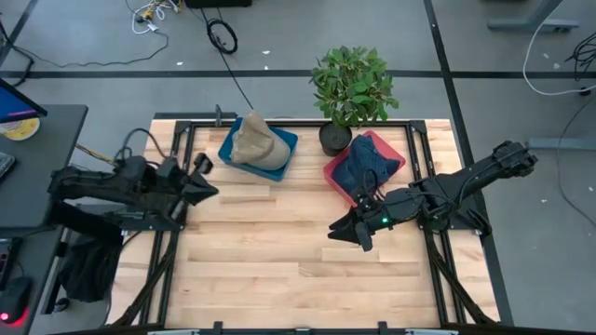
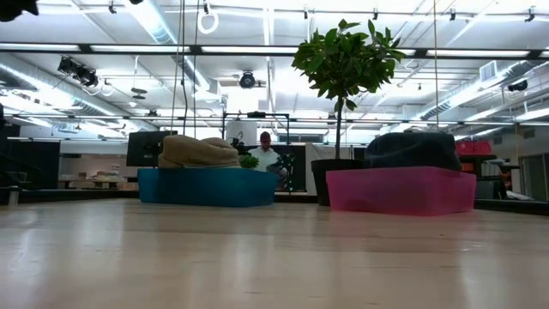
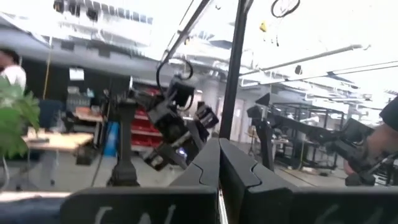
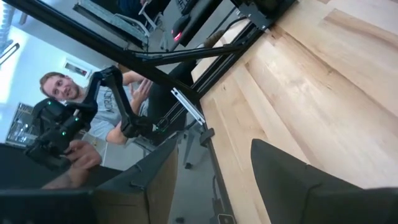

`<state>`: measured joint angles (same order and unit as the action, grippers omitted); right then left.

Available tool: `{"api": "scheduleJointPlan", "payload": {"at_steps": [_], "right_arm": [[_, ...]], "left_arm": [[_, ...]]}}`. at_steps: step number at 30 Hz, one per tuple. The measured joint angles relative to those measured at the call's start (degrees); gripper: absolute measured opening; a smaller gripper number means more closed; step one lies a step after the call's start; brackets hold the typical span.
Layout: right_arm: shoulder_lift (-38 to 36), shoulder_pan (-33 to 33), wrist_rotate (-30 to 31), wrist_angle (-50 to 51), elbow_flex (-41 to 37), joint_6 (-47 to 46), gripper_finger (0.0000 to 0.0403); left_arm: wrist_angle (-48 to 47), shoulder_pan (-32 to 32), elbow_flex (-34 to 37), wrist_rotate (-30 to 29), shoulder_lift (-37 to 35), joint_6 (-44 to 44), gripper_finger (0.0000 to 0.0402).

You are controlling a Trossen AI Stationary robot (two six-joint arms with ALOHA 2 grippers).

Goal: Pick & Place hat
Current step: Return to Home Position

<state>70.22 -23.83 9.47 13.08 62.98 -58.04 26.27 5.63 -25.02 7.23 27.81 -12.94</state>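
A tan hat (image 1: 257,141) lies in a blue tray (image 1: 285,140) at the table's far middle; both also show in the low view, the tan hat (image 2: 199,152) in the blue tray (image 2: 206,186). A dark blue hat (image 1: 365,164) lies in a pink tray (image 1: 391,147) to its right, and it too shows in the low view (image 2: 413,149). My left gripper (image 1: 212,191) is shut and empty at the table's left edge, its fingers together in the left wrist view (image 3: 219,177). My right gripper (image 1: 333,229) is open and empty, near and left of the pink tray; its fingers stand apart in the right wrist view (image 4: 211,186).
A potted plant (image 1: 350,88) stands at the far edge between the two trays. Bare wooden tabletop (image 1: 279,251) fills the middle and near part. A black frame (image 1: 177,158) borders the table. A person (image 4: 74,93) sits beyond the table's left side.
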Motion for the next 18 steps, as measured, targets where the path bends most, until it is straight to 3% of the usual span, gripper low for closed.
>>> {"api": "scheduleJointPlan", "payload": {"at_steps": [10,18], "right_arm": [[0.0,0.0,0.0,0.5,0.0,-0.2,0.0206],[0.0,0.0,0.1,1.2,0.0,-1.8,0.0206]], "left_arm": [[-15.0,-2.3,0.0,-1.2,-13.2,2.2,0.0003],[-19.2,-2.4,0.0,-1.8,-21.5,7.0,0.0003]]}}
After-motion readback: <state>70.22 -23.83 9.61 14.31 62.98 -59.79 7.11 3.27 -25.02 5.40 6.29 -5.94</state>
